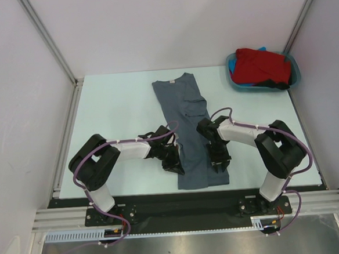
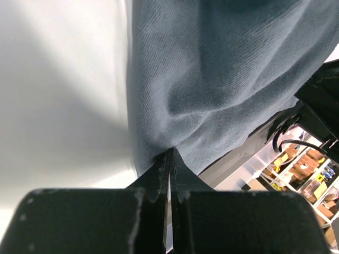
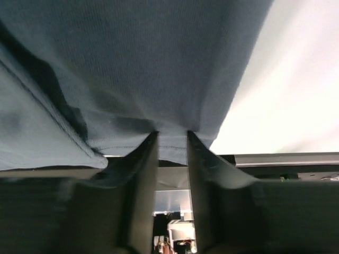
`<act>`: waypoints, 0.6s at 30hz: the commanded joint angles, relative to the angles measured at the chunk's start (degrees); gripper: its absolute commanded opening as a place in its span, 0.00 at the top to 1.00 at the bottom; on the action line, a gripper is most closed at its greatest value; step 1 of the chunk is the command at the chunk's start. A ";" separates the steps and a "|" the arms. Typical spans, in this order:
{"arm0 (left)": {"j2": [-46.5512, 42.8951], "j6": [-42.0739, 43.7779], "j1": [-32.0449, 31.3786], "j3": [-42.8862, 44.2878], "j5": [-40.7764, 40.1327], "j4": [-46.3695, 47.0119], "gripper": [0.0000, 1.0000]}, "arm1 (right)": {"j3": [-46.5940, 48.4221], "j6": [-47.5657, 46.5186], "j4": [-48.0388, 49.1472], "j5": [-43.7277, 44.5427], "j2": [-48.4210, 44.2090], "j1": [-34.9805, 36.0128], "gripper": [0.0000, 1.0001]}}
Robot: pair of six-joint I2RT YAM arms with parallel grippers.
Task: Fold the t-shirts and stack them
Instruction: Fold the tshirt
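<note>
To the left of the teal tub (image 1: 294, 72), and closer to the arm bases than it, the grey t-shirt (image 1: 183, 111) lies flat on the desk (image 1: 116, 107). It is folded into one long strip. Its long way runs from near to far. The neck end points away from the arms, about level with the tub, and the bottom hem is the end farthest from the tub.

The left tool (image 2: 169, 154) is closed tight on the hem corner on the side away from the tub. The right tool (image 3: 171, 136) is at the hem corner on the tub's side. Its fingers (image 3: 143, 159) are partly apart with the cloth edge at their tips, and I think it is not pinching yet. The red t-shirt (image 1: 262, 67) sits in the tub.

If the arms lift now, the right corner may slip out, because only one tool has a hold. The strip would then hang crooked and fold badly. A thin pinch might also catch only the top layer, so the strip would open up.
</note>
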 commanded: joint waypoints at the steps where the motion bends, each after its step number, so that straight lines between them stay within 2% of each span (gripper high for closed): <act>1: 0.69 1.32 -0.53 0.77 -1.41 0.13 0.99 | -0.38 -1.17 0.70 -0.26 1.16 0.58 0.70; 3: 0.61 1.32 -0.53 0.69 -1.41 0.05 0.99 | -0.47 -1.17 0.61 0.00 1.43 0.76 0.73; 10: 0.69 1.32 -0.53 0.68 -1.33 0.22 0.99 | -1.26 -0.82 0.79 0.27 1.43 0.85 0.95; 13: 0.78 1.32 -0.53 0.77 -1.33 0.13 0.99 | -1.70 -0.73 0.87 0.44 1.52 0.85 0.99; 18: 0.96 1.32 -0.61 0.69 -1.24 0.13 0.99 | -1.79 -0.56 0.70 1.06 1.17 0.85 1.00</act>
